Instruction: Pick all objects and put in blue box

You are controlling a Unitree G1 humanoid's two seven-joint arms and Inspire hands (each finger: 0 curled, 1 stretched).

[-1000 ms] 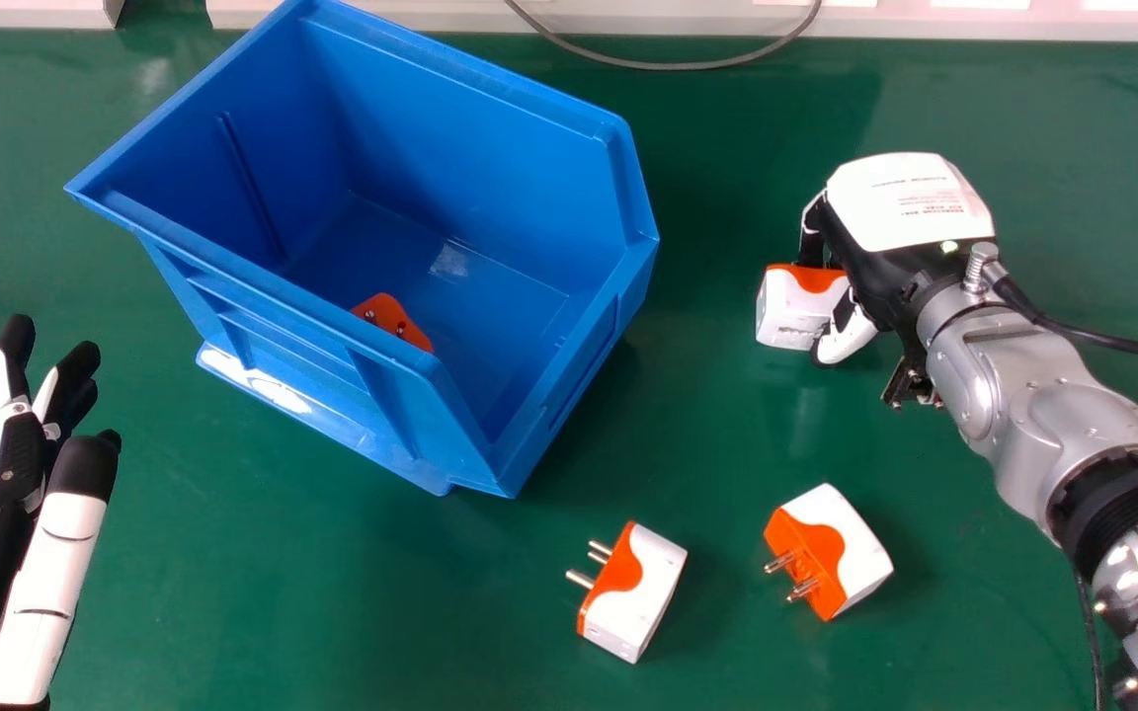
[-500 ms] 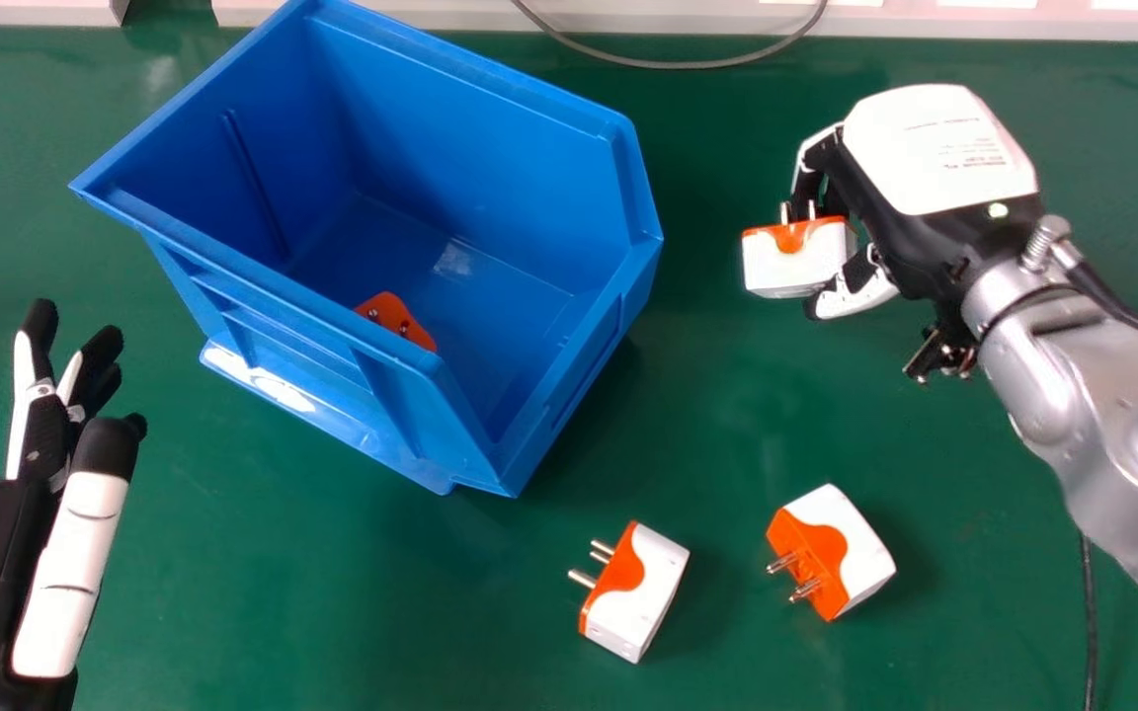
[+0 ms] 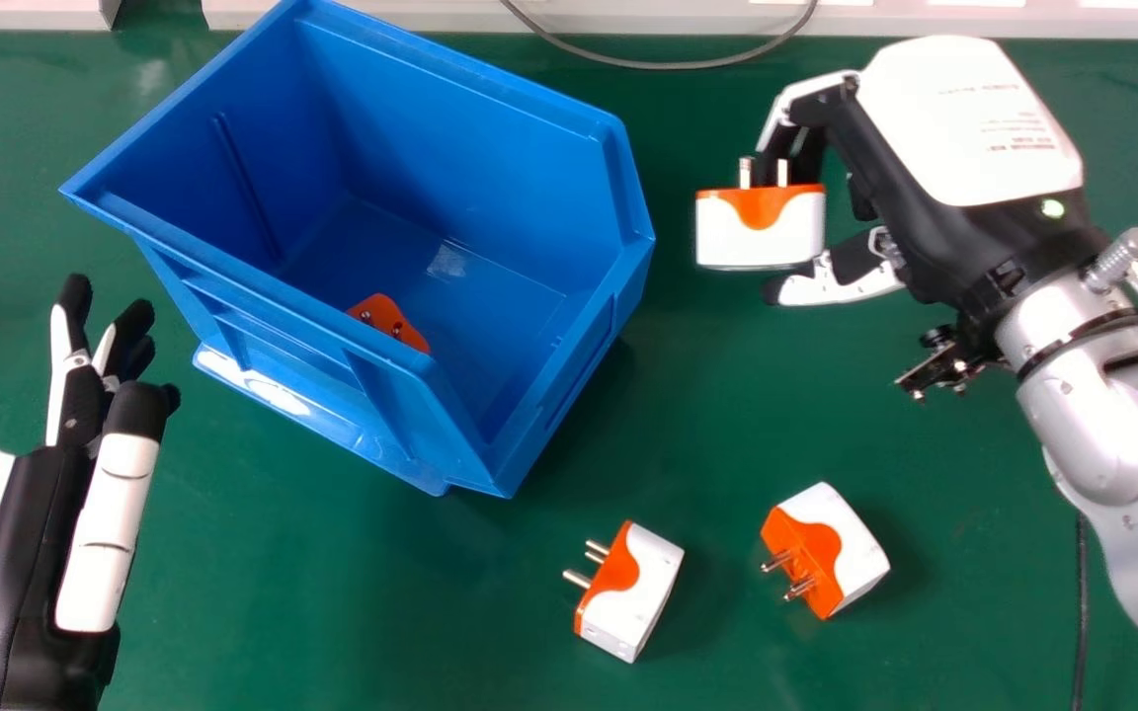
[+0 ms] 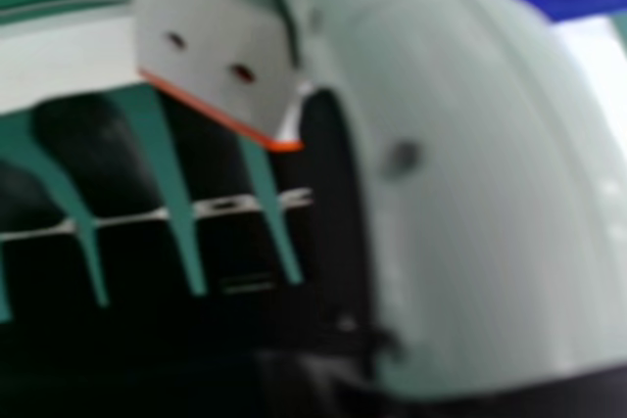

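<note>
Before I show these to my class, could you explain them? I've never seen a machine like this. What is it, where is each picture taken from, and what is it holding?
This is a human-shaped robot working at a green table. The head view looks forward and down from its head; the other current picture comes from a camera at its right hand.

In the head view, the right robot hand pinches a white-and-orange plug beside the blue box. The left robot hand is at the left, fingers open and holding nothing.

A left plug and a right plug lie on the table. Inside the box is an orange piece, partly hidden by the box's wall.
</note>
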